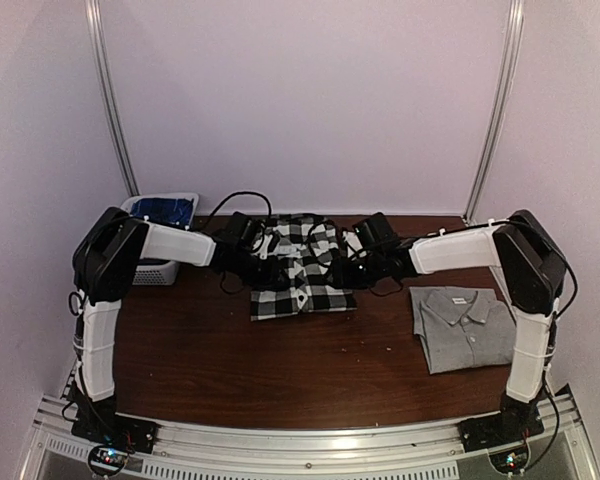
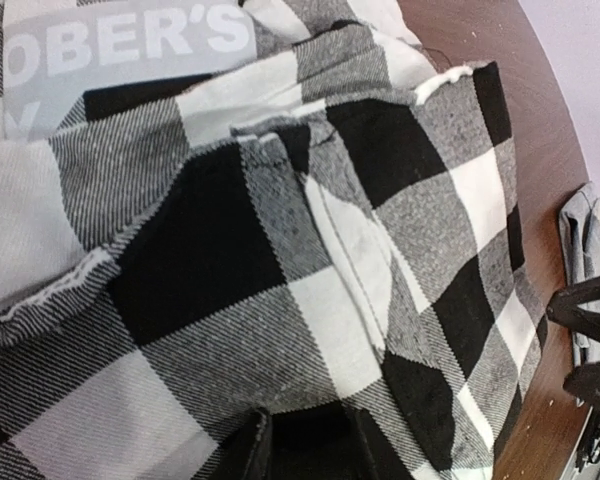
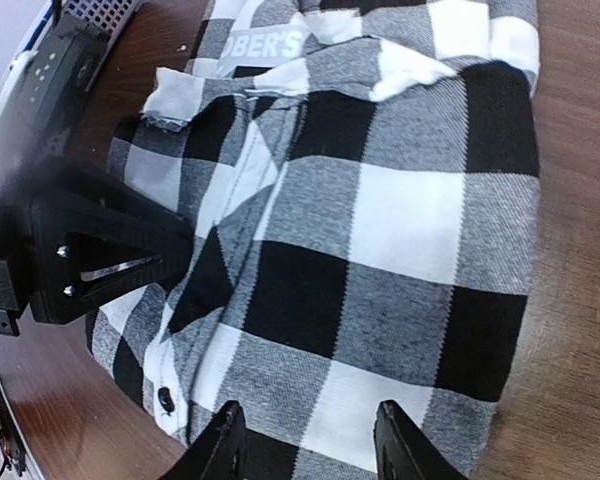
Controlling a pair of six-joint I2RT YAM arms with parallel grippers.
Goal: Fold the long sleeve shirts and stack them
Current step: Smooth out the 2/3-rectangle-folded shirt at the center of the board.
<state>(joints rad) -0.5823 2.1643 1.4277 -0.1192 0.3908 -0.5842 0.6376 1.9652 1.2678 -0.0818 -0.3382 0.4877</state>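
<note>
- flannel shirt (image 1: 302, 268): folded, lying on the table (image 1: 230, 370), centre of top view
- grey shirt (image 1: 465, 325): folded, lower right, well apart from the flannel
- left jaws: narrow gap, over flannel's left half, tips mostly hidden; can't tell if gripping
- right jaws: partly open, over flannel's right half

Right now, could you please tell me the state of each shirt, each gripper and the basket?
checked flannel shirt, partly folded, rumpled, under both grippers.
grey shirt, folded flat, lying apart on the right.
left gripper, over the flannel's left half; grip unclear.
right gripper, open, over the flannel's right half.
white basket, holding something blue.
</note>
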